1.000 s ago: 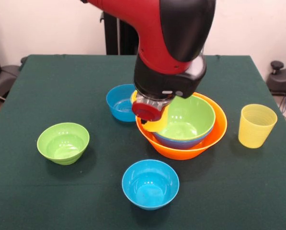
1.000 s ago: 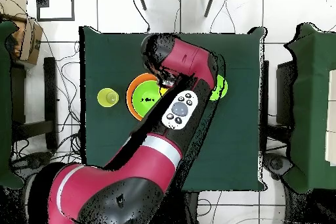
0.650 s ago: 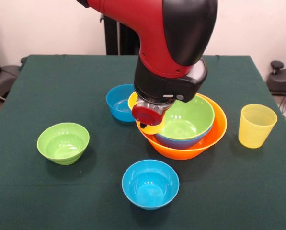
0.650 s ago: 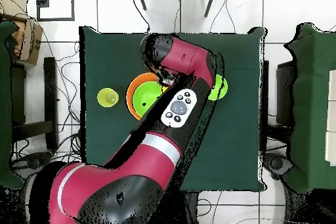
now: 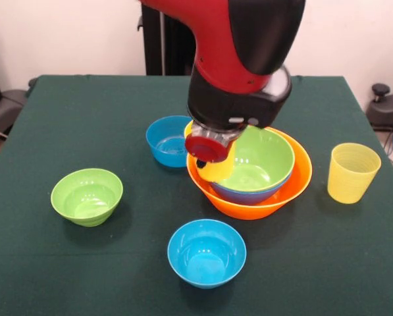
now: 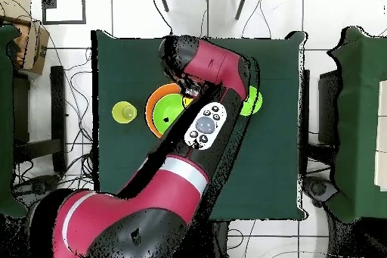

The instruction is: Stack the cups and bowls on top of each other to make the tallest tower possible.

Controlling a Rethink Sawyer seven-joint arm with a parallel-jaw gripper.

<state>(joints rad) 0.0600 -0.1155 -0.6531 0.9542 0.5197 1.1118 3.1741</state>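
Observation:
The tower is the big orange bowl (image 5: 296,186) with the large blue bowl (image 5: 250,195) and the medium green bowl (image 5: 263,160) nested inside; from above, the orange bowl (image 6: 153,108) and green bowl (image 6: 170,111) peek out beside the arm. My gripper (image 5: 214,163) hangs over the tower's left rim, shut on the opaque yellow cup (image 5: 220,172), which is tilted and partly hidden by the wrist. A ribbed pale yellow cup (image 5: 352,172) stands alone at the right. Loose on the cloth are a small green bowl (image 5: 87,196), a small blue bowl (image 5: 206,253) in front and another small blue bowl (image 5: 165,141) behind.
The table wears a dark green cloth (image 5: 64,125). In the overhead view the red arm (image 6: 215,81) covers the gripper and much of the table's middle. Chairs and cables ring the table.
The arm has barely moved, still holding the yellow cup at the orange bowl's left rim. Nothing else moved.

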